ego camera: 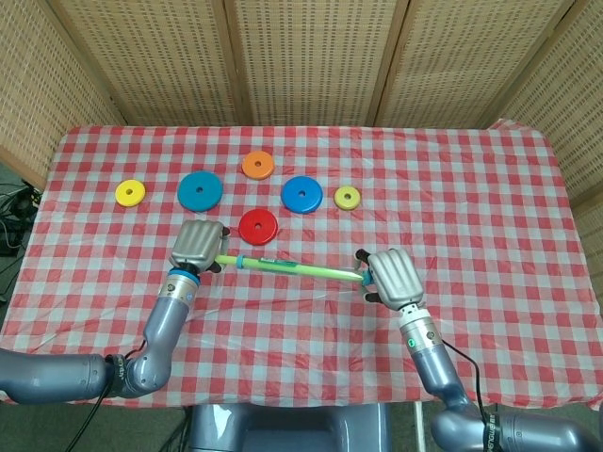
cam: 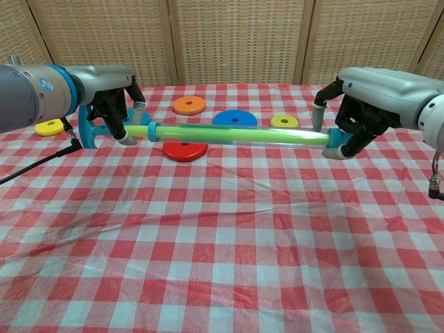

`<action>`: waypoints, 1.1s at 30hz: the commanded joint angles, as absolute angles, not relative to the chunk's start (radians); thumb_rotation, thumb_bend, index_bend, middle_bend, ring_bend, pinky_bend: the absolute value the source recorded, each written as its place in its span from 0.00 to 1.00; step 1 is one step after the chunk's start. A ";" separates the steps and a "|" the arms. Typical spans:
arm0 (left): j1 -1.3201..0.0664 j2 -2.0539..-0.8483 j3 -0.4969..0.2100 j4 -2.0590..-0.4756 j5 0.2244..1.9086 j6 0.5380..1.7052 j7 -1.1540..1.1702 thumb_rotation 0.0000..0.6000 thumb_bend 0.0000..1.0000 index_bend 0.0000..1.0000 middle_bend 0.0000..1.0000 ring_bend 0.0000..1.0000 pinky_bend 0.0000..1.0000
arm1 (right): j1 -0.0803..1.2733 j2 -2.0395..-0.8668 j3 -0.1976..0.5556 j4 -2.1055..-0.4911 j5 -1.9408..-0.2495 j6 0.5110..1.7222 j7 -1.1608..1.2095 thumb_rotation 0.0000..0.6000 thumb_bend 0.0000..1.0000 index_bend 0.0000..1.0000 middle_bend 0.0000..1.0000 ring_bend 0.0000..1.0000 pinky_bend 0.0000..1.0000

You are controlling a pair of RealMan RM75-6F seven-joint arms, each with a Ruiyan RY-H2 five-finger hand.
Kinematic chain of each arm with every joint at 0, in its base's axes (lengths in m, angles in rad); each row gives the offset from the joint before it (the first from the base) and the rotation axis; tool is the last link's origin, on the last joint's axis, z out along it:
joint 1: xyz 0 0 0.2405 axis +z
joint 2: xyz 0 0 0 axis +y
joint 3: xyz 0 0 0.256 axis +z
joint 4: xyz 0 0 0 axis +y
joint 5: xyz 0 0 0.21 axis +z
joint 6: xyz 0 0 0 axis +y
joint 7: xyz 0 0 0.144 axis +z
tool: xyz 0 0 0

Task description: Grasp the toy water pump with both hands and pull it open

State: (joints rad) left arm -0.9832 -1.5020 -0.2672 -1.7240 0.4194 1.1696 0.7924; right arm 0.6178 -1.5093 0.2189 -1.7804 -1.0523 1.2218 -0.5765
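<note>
The pump [cam: 236, 134] hung level above the tablecloth [cam: 222, 243], in front of the red disc [cam: 184, 150]. The left hand [cam: 111, 104] gripped its blue handle; the right hand [cam: 357, 121] clasped the far end. The pull had not yet begun; next, I judged, both hands needed drawing apart along the tube.

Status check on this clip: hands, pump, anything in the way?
Left hand grips the pump handle; right hand grips the far end. Toy water pump held above the table. Red disc just beneath.
</note>
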 commanded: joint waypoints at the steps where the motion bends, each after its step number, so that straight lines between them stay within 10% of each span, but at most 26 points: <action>1: -0.984 -1.500 -0.265 -1.725 0.422 1.169 0.789 1.00 0.58 0.82 0.99 0.85 0.74 | 0.618 -1.511 0.217 -1.776 -1.052 1.223 -0.576 1.00 0.49 0.54 1.00 1.00 0.64; 33: -0.962 -1.456 -0.236 -1.716 0.425 1.164 0.753 1.00 0.58 0.82 0.99 0.85 0.75 | 0.591 -1.481 0.215 -1.704 -1.012 1.275 -0.608 1.00 0.52 0.62 1.00 1.00 0.64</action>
